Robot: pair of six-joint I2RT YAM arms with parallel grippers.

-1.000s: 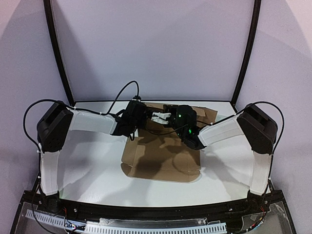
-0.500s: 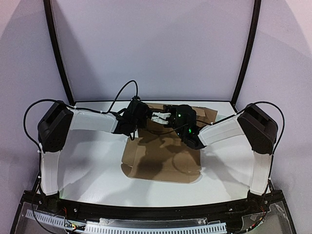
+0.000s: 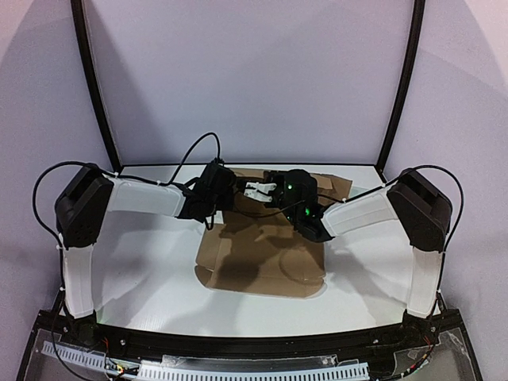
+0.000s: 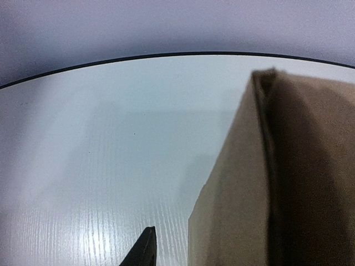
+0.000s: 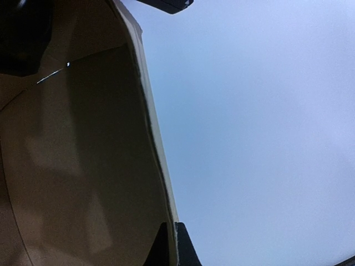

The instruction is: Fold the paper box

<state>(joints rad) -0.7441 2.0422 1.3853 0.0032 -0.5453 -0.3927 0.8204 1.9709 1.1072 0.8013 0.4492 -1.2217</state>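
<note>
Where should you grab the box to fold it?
Probably pinch the raised flap by its thin top edge, coming down from above. It stands up off the table, so fingers fit on both faces. The rest of the box lies flat, leaving nothing to pinch.

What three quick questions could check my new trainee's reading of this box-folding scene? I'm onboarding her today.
1. True or false: the paper box is already fully closed up.
2. At which part of the box are the left tool and right tool? A) near edge B) far side C) neither, both parked at their bases
3. Fill in: the table is ___ in colour.
Key: 1 false, most of it lies flat; 2 B; 3 white.
</note>
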